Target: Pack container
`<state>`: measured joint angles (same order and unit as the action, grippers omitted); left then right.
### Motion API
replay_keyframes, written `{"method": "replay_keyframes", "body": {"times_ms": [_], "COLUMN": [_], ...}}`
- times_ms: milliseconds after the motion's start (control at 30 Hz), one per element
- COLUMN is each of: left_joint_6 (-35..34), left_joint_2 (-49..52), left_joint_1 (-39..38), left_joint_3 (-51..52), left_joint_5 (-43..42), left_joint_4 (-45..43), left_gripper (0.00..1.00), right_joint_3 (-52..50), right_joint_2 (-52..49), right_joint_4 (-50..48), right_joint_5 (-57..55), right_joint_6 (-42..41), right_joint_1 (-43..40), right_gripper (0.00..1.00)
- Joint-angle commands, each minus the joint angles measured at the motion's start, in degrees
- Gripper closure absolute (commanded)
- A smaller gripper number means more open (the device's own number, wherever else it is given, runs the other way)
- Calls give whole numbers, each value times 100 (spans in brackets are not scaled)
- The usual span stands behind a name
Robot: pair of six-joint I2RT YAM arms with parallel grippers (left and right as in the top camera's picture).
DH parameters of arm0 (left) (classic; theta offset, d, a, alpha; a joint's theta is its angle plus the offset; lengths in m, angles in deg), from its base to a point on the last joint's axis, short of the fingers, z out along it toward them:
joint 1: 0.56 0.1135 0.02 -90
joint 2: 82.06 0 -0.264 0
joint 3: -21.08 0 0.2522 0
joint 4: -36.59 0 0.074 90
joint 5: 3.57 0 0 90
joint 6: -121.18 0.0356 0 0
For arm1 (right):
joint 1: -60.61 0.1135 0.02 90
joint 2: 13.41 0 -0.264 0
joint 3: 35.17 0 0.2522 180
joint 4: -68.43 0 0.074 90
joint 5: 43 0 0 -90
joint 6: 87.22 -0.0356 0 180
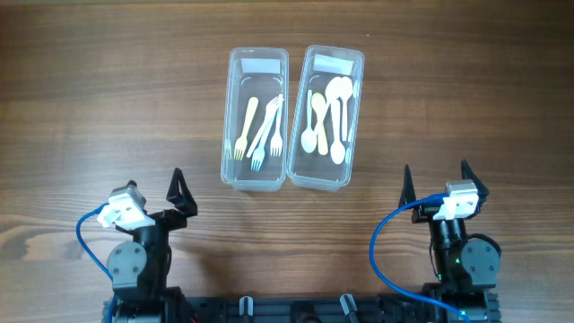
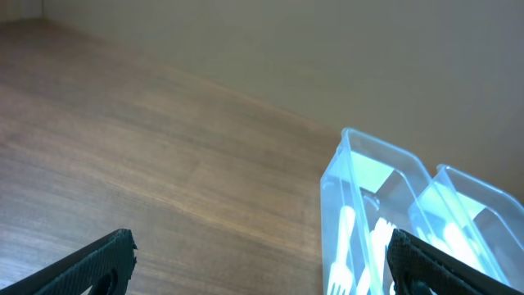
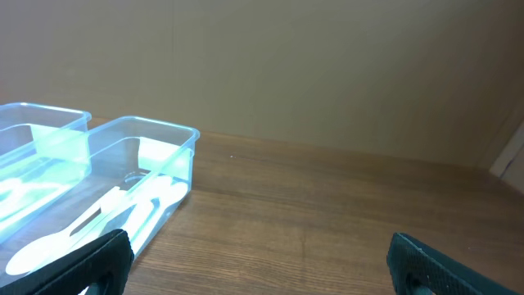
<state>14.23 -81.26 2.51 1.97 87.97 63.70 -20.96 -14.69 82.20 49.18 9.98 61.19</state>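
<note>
Containers (image 1: 260, 88): two; forks (image 1: 265, 136) left, spoons (image 1: 341, 88) right.

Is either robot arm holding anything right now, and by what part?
Nothing is held. The left gripper and right gripper are both open and empty; the forks and spoons lie in the containers.
</note>
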Motion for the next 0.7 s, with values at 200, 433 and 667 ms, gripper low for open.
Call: {"method": "replay_keyframes", "body": {"times_ms": [200,433,667], "left_joint_6": [17,17,17], "left_joint_2": [-63,-63,-63], "left_joint_1": [-24,-22,-22], "left_joint_3": [52,52,52], "left_joint_5": [-109,-107,-107], "left_joint_4": [219,216,216], "left_gripper": [0,0,0], "right_joint_3": [-13,-13,-13], "right_joint_2": [9,9,9], "right_joint_4": [-13,-13,-13], "right_joint_5": [90,90,90], "right_joint_6": [31,31,28], "right_joint_1": [-24,-24,-24], "right_gripper": [0,0,0]}}
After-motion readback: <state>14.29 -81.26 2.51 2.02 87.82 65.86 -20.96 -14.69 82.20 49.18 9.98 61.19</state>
